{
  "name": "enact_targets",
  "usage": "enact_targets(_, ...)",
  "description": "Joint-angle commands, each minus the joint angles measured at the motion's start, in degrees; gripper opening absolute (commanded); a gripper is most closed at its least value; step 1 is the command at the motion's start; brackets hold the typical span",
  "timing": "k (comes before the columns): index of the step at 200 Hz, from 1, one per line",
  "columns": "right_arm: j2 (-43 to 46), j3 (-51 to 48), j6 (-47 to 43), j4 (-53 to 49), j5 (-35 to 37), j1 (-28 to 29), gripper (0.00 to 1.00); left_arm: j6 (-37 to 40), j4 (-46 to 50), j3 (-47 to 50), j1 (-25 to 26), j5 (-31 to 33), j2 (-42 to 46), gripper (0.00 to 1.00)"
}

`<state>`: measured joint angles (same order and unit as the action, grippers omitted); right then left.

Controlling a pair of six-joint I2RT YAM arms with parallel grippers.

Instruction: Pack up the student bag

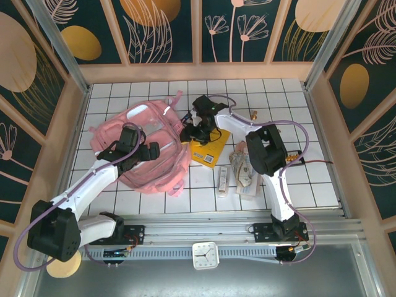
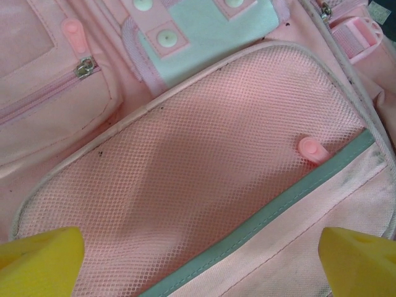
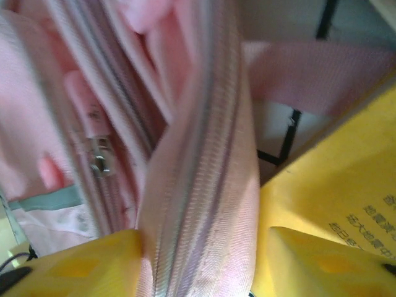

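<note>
The student bag (image 1: 148, 154), a large soft pink backpack, lies on the tiled table left of centre. My left gripper (image 1: 131, 137) hovers over it, open, with its yellow fingertips (image 2: 43, 260) wide apart above the mesh pocket (image 2: 204, 161) and nothing between them. My right gripper (image 1: 190, 131) is at the bag's right edge. In the right wrist view a band of the bag's zip edge (image 3: 204, 185) runs between its fingers (image 3: 93, 266). The left finger touches the fabric and the right finger stands a little off it, so the right gripper (image 3: 204, 260) is half closed and still open.
A yellow book (image 1: 211, 150) lies under the right gripper, beside the bag. A clear pouch of stationery (image 1: 244, 170) and a white stick-shaped item (image 1: 223, 180) lie to the right. A small clock (image 1: 204, 255) sits on the near rail. Wooden walls ring the table.
</note>
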<state>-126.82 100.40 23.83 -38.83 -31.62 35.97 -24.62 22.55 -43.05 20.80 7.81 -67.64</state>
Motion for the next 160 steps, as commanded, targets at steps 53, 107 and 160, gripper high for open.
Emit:
enact_targets(53, 3.7, -7.4, 1.7, 8.9, -2.9, 0.5, 0.22, 4.1, 4.1, -4.7, 6.6, 3.6, -6.6, 0.99)
enact_targets(107, 9.6, -15.9, 3.3, 19.5, -6.4, 0.1, 0.17, 6.3, 0.3, -7.2, 12.7, 3.1, -14.4, 0.99)
enact_targets(160, 10.2, -16.8, 3.8, 21.0, -7.4, -0.4, 0.17, 9.3, 0.9, -9.4, 15.5, 7.6, -21.8, 0.98)
